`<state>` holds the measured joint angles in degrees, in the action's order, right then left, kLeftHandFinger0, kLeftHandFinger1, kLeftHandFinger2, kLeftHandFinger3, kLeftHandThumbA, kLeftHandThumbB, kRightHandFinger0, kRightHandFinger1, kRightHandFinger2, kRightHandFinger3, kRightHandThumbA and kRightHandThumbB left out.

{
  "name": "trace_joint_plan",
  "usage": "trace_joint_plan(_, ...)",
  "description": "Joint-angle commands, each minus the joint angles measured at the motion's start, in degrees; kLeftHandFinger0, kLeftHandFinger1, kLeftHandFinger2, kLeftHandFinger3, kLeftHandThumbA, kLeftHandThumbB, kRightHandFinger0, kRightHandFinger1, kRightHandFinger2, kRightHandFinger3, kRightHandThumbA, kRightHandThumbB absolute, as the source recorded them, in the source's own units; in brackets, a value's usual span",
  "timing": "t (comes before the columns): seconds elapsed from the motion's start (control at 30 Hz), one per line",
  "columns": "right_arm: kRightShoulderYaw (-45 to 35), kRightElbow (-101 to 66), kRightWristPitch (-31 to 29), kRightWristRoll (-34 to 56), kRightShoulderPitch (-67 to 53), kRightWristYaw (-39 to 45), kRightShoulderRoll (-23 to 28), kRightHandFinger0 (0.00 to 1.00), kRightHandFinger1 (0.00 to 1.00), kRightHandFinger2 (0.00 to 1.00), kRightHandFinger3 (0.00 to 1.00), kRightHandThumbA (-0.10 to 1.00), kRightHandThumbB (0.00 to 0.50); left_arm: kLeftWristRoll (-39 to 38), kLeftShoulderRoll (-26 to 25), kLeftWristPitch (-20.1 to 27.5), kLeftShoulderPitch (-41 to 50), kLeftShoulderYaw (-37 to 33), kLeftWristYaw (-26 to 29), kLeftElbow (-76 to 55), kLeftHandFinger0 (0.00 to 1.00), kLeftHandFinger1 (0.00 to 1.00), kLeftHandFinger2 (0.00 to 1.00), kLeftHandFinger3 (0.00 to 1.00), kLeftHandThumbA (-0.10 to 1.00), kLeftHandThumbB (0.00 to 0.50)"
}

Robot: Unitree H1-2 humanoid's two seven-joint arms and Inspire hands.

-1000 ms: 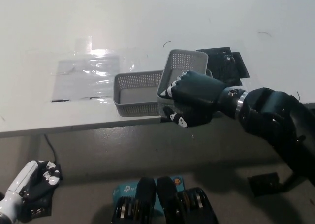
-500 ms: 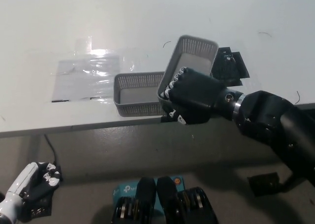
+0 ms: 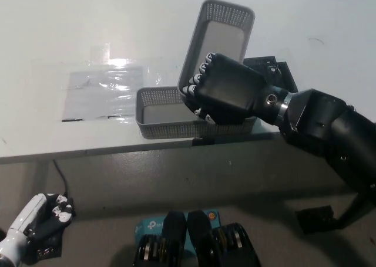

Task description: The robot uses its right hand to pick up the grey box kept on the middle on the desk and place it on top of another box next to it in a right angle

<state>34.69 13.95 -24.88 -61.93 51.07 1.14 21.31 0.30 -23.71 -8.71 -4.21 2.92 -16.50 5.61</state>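
My black right hand (image 3: 226, 92) is shut on a grey perforated box (image 3: 218, 35), holding it lifted and tilted, its open side facing me, above the desk's near edge. A second grey box (image 3: 161, 115) lies flat on the white desk (image 3: 88, 32) just left of and below the hand; its right end is hidden behind the hand. My white left hand (image 3: 35, 223) rests low at the picture's lower left, below the desk, fingers curled.
A black flat object (image 3: 273, 73) lies on the desk right behind the held box. A clear plastic sheet (image 3: 106, 85) covers the desk to the left of the boxes. The desk's front edge (image 3: 88, 149) runs across the middle.
The right hand has raised the grey box higher and shifted it slightly left, tipping it more upright over the lying box. The left hand has stayed put.
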Motion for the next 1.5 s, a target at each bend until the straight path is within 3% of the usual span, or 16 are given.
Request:
trace_joint_plan(0.0, -0.61, 2.45, -2.05, 3.29, 4.38, -3.27, 0.70, 0.00, 0.00, 0.30, 0.00, -0.10, 0.342, -0.17, -1.85, -0.41, -0.81, 0.17, -0.57, -2.32, 0.00, 0.00, 0.00, 0.03, -0.10, 0.500)
trace_joint_plan(0.07, -1.26, 3.67, -2.05, 4.76, 4.06, -3.14, 0.06, 0.00, 0.00, 0.30, 0.00, -0.10, 0.390, 0.07, -1.88, -0.46, -0.78, 0.11, -0.52, -2.44, 0.00, 0.00, 0.00, 0.03, -0.10, 0.500)
trace_joint_plan(0.13, -2.63, 3.67, -2.05, 5.28, 3.35, -1.62, -0.50, 0.00, 0.00, 0.39, 0.11, -0.10, 0.403, -0.28, -1.94, -0.20, -1.28, 0.19, -0.76, -2.06, 0.00, 0.00, 0.00, 0.03, -0.10, 0.500)
trace_joint_plan(0.27, -4.76, 3.38, -0.23, 10.33, 2.23, 3.54, -2.31, 0.00, 0.00, 0.38, 0.23, -0.10, 0.253, -0.10, -1.98, 0.15, -1.28, 0.17, -0.71, -2.10, 0.00, 0.00, 0.00, 0.03, -0.10, 0.500)
trace_joint_plan(0.33, -5.46, 3.36, -0.01, 11.51, 2.17, 4.68, -2.78, 0.00, 0.00, 0.38, 0.25, -0.10, 0.234, -0.06, -2.03, 0.36, -1.57, 0.19, -0.69, -1.86, 0.00, 0.00, 0.00, 0.03, -0.10, 0.500)
trace_joint_plan(0.37, -5.78, 3.58, -0.11, 12.33, 2.06, 5.01, -3.05, 0.00, 0.00, 0.36, 0.24, -0.10, 0.232, 0.09, -2.06, 0.09, -1.56, 0.13, -0.65, -2.03, 0.00, 0.00, 0.00, 0.03, -0.10, 0.500)
trace_joint_plan(0.43, -7.12, 4.06, 0.82, 14.78, 1.37, 6.16, -4.17, 0.00, 0.00, 0.20, 0.10, -0.10, 0.222, 0.17, -2.23, 1.18, -1.68, -0.02, -0.89, -1.43, 0.00, 0.00, 0.00, 0.03, -0.10, 0.500)
trace_joint_plan(0.5, -8.38, 3.99, 2.21, 16.40, 0.58, 7.61, -5.12, 0.00, 0.00, 0.16, 0.04, -0.10, 0.180, 0.07, -2.11, 0.39, -1.63, 0.09, -0.84, -1.82, 0.00, 0.00, 0.00, 0.03, -0.10, 0.500)
trace_joint_plan(0.57, -9.61, 3.97, 2.95, 18.17, -0.40, 7.61, -6.37, 0.00, 0.00, 0.12, 0.00, -0.10, 0.186, -0.52, -1.94, 0.15, -1.70, 0.30, -1.04, -1.73, 0.00, 0.00, 0.00, 0.02, -0.10, 0.500)
trace_joint_plan(0.7, -10.45, 3.63, 3.08, 18.51, -0.92, 7.83, -7.38, 0.00, 0.00, 0.15, 0.01, -0.10, 0.189, -0.18, -2.12, -0.25, -2.14, 0.04, -1.11, -1.75, 0.00, 0.00, 0.00, 0.03, -0.10, 0.500)
trace_joint_plan(0.83, -10.50, 4.48, 1.89, 18.78, -1.82, 6.62, -8.41, 0.00, 0.00, 0.25, 0.04, -0.10, 0.141, -0.42, -2.05, 1.26, -2.43, 0.10, -1.18, -0.96, 0.00, 0.00, 0.00, 0.03, -0.10, 0.500)
trace_joint_plan(1.07, -8.29, 5.83, 0.32, 14.46, -2.29, 5.00, -7.38, 0.00, 0.00, 0.28, 0.17, -0.10, 0.230, -0.66, -2.04, 1.47, -2.59, 0.25, -1.23, -0.97, 0.00, 0.00, 0.00, 0.00, -0.10, 0.500)
trace_joint_plan(1.13, -6.19, 6.74, -1.10, 11.57, -2.04, 3.23, -6.12, 0.00, 0.00, 0.33, 0.22, -0.10, 0.237, -0.74, -1.99, 0.90, -2.48, 0.33, -1.19, -1.28, 0.00, 0.00, 0.00, 0.00, -0.10, 0.500)
trace_joint_plan(1.2, -4.98, 7.36, -2.05, 9.36, -2.05, 1.32, -5.05, 0.00, 0.00, 0.31, 0.26, -0.10, 0.188, -0.47, -2.15, 0.75, -2.71, 0.15, -1.24, -1.33, 0.00, 0.00, 0.00, 0.01, -0.10, 0.500)
trace_joint_plan(1.3, -2.63, 8.26, -2.05, 8.16, -1.38, -1.12, -3.83, 0.00, 0.00, 0.30, 0.23, -0.10, 0.174, -0.35, -2.19, 0.37, -2.68, 0.15, -1.16, -1.60, 0.00, 0.00, 0.00, 0.01, -0.10, 0.500)
trace_joint_plan(1.47, 3.63, 11.91, -2.05, 6.91, 0.51, -8.28, -0.87, 0.00, 0.00, 0.28, 0.14, -0.10, 0.252, 0.08, -2.43, 0.17, -2.72, -0.09, -1.20, -2.09, 0.00, 0.00, 0.00, 0.02, -0.10, 0.500)
